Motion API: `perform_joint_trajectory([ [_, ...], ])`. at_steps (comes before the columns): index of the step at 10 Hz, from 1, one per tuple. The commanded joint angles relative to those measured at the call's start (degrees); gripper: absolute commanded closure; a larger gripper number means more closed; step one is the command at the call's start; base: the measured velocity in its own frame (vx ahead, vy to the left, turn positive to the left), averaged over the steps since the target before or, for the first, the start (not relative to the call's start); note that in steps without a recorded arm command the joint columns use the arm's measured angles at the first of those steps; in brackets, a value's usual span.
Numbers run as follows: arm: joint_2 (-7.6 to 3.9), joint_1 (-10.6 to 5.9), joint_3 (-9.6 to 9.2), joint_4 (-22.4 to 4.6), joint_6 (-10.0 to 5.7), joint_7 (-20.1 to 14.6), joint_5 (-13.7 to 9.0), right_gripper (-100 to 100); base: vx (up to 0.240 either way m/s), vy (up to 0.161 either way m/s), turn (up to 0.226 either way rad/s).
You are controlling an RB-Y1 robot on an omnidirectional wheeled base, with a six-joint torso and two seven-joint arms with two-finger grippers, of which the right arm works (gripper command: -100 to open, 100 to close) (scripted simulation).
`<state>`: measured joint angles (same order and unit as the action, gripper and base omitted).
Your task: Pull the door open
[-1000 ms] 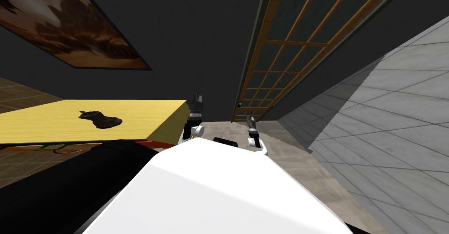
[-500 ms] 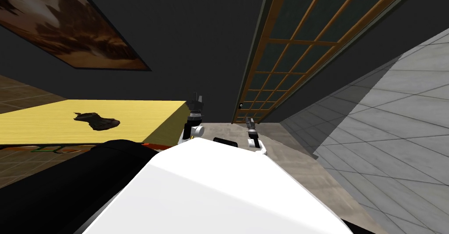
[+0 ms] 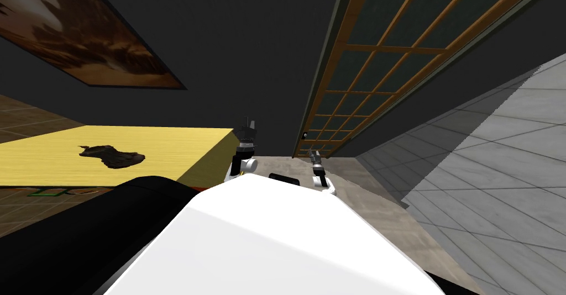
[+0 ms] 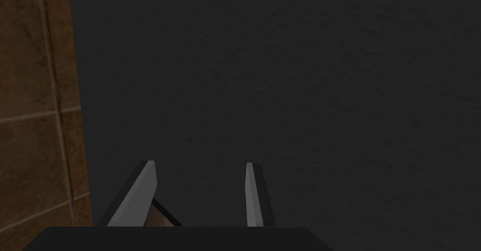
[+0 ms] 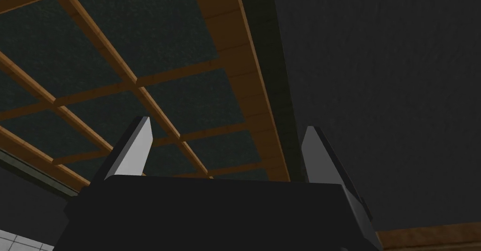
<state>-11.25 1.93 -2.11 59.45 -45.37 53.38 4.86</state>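
Note:
The door (image 3: 376, 70) is a brown wooden lattice with dark panes, set in a dark wall ahead and to the right. Its small knob (image 3: 303, 135) sits low on the left stile. My right gripper (image 3: 315, 154) is just below and right of the knob, apart from it. In the right wrist view the right gripper (image 5: 225, 130) is open, pointing up along the door lattice (image 5: 117, 74) and its wooden stile (image 5: 244, 74), with nothing between the fingers. My left gripper (image 3: 248, 125) is raised left of the door; in its own view the left gripper (image 4: 199, 166) is open before a flat dark wall.
A yellow table (image 3: 166, 148) with a dark lumpy object (image 3: 110, 156) stands to the left. A framed painting (image 3: 83, 37) hangs on the dark wall (image 3: 237, 59). A grey tiled wall (image 3: 497, 159) closes the right side. Beige floor (image 3: 365, 198) leads to the door.
My whole head view has shifted: the door looms larger and the table's dark object has slid left, so I have moved. My right gripper's fingers look more spread than before.

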Motion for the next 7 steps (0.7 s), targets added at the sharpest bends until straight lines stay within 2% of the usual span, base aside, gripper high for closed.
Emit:
perform_joint_trajectory([
  [1, -0.23, -0.62, -0.08, -2.3, -0.76, 1.8, 0.0, -100, 0.094, 0.008, 0.035],
  [7, -1.1, -3.33, -0.26, -10.9, -3.52, 7.4, -0.1, -100, 0.097, -0.006, 0.032],
])
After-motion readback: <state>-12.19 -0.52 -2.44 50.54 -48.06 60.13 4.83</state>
